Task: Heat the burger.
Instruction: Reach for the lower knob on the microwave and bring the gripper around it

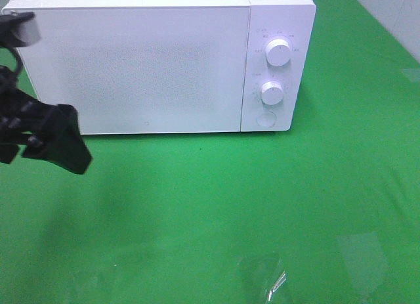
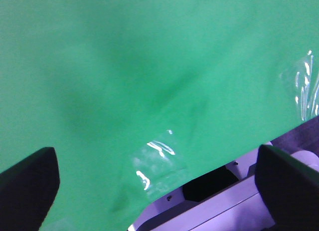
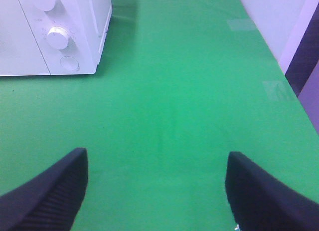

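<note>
Burger is out of my sight; the microwave (image 1: 157,61) door is shut. My left fingers (image 2: 30,186) hang spread near the left edge of the table (image 1: 262,205); my right fingers (image 3: 55,191) are spread, empty.

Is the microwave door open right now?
No, the microwave door sits shut, flush beside the control panel.

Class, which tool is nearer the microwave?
Left. The left tool hangs by the microwave, at its left front; the right tool is well back, off its dial side.
</note>
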Robot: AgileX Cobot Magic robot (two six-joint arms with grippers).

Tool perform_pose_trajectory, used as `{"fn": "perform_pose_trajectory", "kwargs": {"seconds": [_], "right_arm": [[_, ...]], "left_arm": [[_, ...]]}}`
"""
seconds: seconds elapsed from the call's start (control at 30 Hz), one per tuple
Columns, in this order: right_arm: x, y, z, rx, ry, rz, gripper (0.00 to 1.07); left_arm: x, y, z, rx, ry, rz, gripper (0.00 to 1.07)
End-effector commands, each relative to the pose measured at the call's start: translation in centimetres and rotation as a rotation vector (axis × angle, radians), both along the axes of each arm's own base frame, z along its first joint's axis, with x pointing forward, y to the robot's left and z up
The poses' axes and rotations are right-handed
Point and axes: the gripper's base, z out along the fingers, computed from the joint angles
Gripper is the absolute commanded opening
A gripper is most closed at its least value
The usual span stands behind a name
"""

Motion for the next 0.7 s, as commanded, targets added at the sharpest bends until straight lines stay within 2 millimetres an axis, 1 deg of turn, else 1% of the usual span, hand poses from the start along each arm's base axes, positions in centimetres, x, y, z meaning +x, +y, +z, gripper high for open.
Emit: {"fn": "perform_pose_trajectory", "kwargs": {"seconds": [0.03, 0.07, 0.1, 0.13, 0.17, 0.2, 0.3, 0.33, 0.37, 0.4, 0.43, 0.47, 0.5, 0.53, 0.57, 0.63, 0.67, 0.7], "right_arm": [[-0.4, 0.0, 0.0, 0.000, -0.030, -0.003, 0.73], [-0.4, 0.0, 0.0, 0.000, -0.030, -0.003, 0.73], [-0.4, 0.0, 0.0, 0.000, -0.030, -0.003, 0.73], [-0.4, 0.0, 0.0, 0.000, -0.030, -0.003, 0.73], [-0.4, 0.0, 0.0, 0.000, -0.030, -0.003, 0.73], [-0.4, 0.0, 0.0, 0.000, -0.030, -0.003, 0.73], [-0.4, 0.0, 0.0, 0.000, -0.030, -0.003, 0.73], [-0.4, 0.0, 0.0, 0.000, -0.030, -0.003, 0.73], [-0.4, 0.0, 0.0, 0.000, -0.030, -0.003, 0.73], [-0.4, 0.0, 0.0, 0.000, -0.030, -0.003, 0.73], [-0.4, 0.0, 0.0, 0.000, -0.030, -0.003, 0.73], [-0.4, 0.0, 0.0, 0.000, -0.030, -0.003, 0.73], [-0.4, 0.0, 0.0, 0.000, -0.030, -0.003, 0.73], [-0.4, 0.0, 0.0, 0.000, -0.030, -0.003, 0.73], [-0.4, 0.0, 0.0, 0.000, -0.030, -0.003, 0.73], [-0.4, 0.0, 0.0, 0.000, -0.030, -0.003, 0.73], [-0.4, 0.0, 0.0, 0.000, -0.030, -0.003, 0.73], [-0.4, 0.0, 0.0, 0.000, -0.030, -0.003, 0.73]], "left_arm": [[-0.4, 3.9, 1.5, 0.016, 0.015, 0.118, 1.02], [-0.4, 3.9, 1.5, 0.016, 0.015, 0.118, 1.02], [-0.8, 5.5, 2.1, 0.026, 0.021, 0.168, 1.02], [-0.8, 5.5, 2.1, 0.026, 0.021, 0.168, 1.02], [-1.4, 7.0, 2.8, 0.037, 0.014, 0.214, 1.02], [-2.1, 8.1, 3.5, 0.054, 0.009, 0.246, 1.02], [-2.6, 8.6, 3.9, 0.059, 0.001, 0.261, 1.02], [-3.5, 9.4, 4.6, 0.071, -0.019, 0.284, 1.02], [-3.5, 9.4, 4.6, 0.071, -0.019, 0.284, 1.02], [-4.4, 9.9, 5.4, 0.076, -0.056, 0.303, 1.02], [-4.4, 9.9, 5.4, 0.076, -0.056, 0.303, 1.02], [-5.3, 10.1, 6.0, 0.075, -0.093, 0.308, 1.02], [-5.3, 10.1, 6.0, 0.075, -0.093, 0.308, 1.02], [-6.8, 10.2, 6.3, 0.068, -0.147, 0.312, 1.02], [-6.8, 10.2, 6.3, 0.068, -0.147, 0.312, 1.02], [-9.1, 10.2, 5.5, 0.046, -0.192, 0.317, 1.02], [-9.1, 10.2, 5.5, 0.046, -0.192, 0.317, 1.02], [-10.4, 10.3, 5.0, 0.041, -0.219, 0.320, 1.02]]}}
